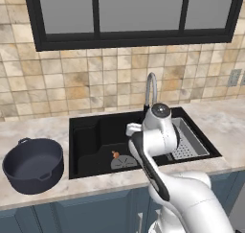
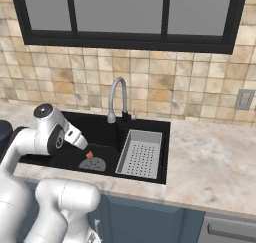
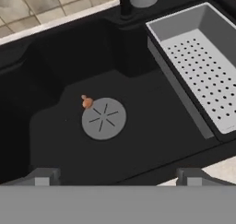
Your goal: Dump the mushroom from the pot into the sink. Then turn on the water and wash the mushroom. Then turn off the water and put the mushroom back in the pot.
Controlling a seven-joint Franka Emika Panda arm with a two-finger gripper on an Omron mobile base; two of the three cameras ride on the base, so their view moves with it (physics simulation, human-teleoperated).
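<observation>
gripper (image 3: 117,176): released, jaws wide, holding nothing
mushroom (image 3: 87,102): ahead of the fingertips, touching the drain (image 3: 103,119) edge
sink (image 3: 50,71): below the hand

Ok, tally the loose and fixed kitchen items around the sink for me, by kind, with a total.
Mushroom: 1, on the sink floor at the drain's edge
Pot: 1, upright on the counter, nothing in it
Strainer tray: 1, in the sink
Faucet: 1
Total: 4
</observation>
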